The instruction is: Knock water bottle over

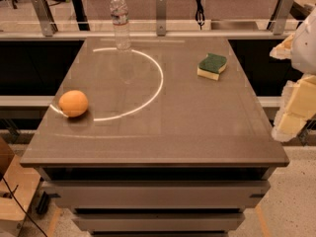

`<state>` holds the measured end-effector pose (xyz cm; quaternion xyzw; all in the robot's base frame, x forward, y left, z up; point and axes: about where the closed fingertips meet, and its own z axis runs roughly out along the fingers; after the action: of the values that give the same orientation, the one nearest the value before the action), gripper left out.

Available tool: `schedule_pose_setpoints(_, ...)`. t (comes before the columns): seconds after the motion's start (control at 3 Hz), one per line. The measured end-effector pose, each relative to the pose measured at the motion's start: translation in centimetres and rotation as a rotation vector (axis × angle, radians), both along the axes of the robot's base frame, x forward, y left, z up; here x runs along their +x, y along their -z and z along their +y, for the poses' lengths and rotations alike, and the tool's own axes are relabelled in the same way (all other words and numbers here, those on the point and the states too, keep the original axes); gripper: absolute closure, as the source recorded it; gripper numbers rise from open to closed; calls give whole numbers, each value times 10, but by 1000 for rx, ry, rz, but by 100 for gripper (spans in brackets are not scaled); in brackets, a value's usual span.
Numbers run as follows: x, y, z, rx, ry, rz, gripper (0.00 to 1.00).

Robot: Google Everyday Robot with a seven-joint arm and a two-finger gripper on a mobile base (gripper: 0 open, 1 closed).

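Note:
The water bottle (120, 20) stands upright at the far edge of the table, left of centre; it is clear and ribbed with a white cap and a pale label band. My gripper (292, 110) hangs off the table's right edge, pale padded fingers pointing down, far from the bottle.
An orange (73, 103) lies near the left edge of the grey table (158, 137). A yellow sponge with a green top (213, 66) sits at the far right. A glass railing with metal posts (161, 14) runs behind the table. A bright ring reflection crosses the tabletop.

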<state>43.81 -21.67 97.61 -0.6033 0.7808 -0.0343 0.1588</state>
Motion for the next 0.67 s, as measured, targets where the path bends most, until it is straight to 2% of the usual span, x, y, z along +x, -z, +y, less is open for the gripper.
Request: schedule_pose_setpoints(0.67,1,0,1,5,-2,-3,0)
